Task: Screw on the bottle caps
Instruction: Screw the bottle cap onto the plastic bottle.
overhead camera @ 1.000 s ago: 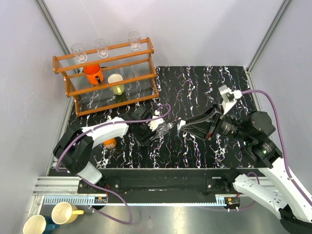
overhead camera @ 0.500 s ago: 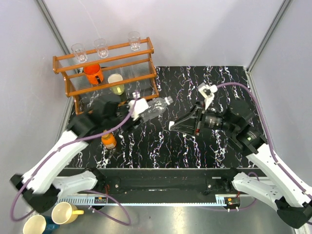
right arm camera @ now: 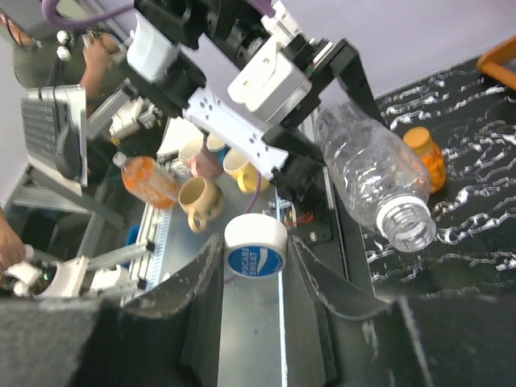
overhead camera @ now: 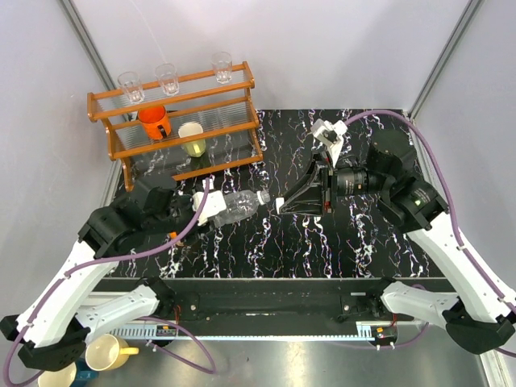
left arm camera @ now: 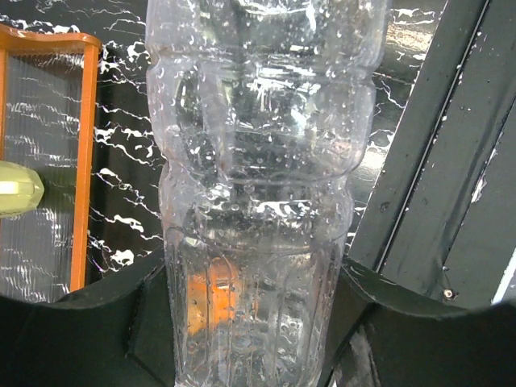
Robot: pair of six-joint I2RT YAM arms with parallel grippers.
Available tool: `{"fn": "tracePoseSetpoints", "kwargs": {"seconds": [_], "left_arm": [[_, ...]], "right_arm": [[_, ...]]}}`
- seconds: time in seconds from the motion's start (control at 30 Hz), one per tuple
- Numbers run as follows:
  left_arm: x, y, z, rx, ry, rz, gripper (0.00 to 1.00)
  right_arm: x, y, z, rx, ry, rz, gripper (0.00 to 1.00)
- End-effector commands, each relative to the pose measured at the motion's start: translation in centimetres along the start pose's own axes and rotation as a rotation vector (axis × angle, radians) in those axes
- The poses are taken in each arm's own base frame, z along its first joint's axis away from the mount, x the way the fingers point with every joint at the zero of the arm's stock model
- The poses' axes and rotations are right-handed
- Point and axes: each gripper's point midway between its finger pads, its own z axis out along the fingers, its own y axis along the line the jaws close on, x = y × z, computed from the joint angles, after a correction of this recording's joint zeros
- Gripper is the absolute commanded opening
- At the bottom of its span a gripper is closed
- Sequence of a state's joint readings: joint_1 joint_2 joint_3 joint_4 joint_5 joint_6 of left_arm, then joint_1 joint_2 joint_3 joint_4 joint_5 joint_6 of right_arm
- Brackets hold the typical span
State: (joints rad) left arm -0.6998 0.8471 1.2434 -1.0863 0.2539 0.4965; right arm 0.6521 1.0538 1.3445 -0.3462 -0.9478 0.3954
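Note:
My left gripper is shut on the base of the clear water bottle, holding it level above the table with its open neck pointing right. From the left wrist, the bottle fills the view between the dark fingers. My right gripper is shut on the white cap with a blue label. That cap sits just right of the bottle's neck, a small gap apart. The short orange bottle stands on the table with its orange cap on top, mostly hidden under my left arm in the top view.
A wooden rack at the back left carries clear glasses, an orange mug and a pale cup. Yellow mugs sit off the table at the front left. The black marbled tabletop ends at an aluminium rail.
My left arm has swung back and to the left, carrying the bottle up off the table and turning it level. My right gripper has moved left with the cap toward the bottle's neck.

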Motion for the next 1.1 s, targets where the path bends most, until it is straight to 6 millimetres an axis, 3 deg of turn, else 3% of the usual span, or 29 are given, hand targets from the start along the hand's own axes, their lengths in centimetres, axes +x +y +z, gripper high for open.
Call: {"fn": "tracePoseSetpoints", "kwargs": {"seconds": [0.0, 0.17, 0.33, 0.47, 0.63, 1.07], "left_arm": [[-1.1, 0.4, -0.6, -0.012, -0.032, 0.036, 0.24], [-2.5, -1.3, -1.6, 0.096, -0.067, 0.080, 0.24], [-2.8, -3.8, -2.7, 0.233, -0.101, 0.137, 0.21], [-2.6, -4.6, -2.4, 0.290, -0.086, 0.139, 0.21], [-2.5, -4.9, -1.7, 0.315, -0.069, 0.134, 0.21], [-3.7, -2.9, 0.1, 0.246, -0.063, 0.077, 0.15]], "right_arm": [[1.5, -0.3, -0.7, 0.027, 0.117, -0.020, 0.13], [3.8, -2.7, -1.3, 0.089, 0.205, -0.134, 0.19], [4.0, -4.1, -1.4, 0.122, 0.215, -0.237, 0.17], [3.5, -3.8, -1.5, 0.121, 0.212, -0.275, 0.16], [3.6, -3.7, -1.3, 0.104, 0.225, -0.277, 0.15], [4.3, -1.6, -0.8, 0.045, 0.232, -0.292, 0.14]]}}
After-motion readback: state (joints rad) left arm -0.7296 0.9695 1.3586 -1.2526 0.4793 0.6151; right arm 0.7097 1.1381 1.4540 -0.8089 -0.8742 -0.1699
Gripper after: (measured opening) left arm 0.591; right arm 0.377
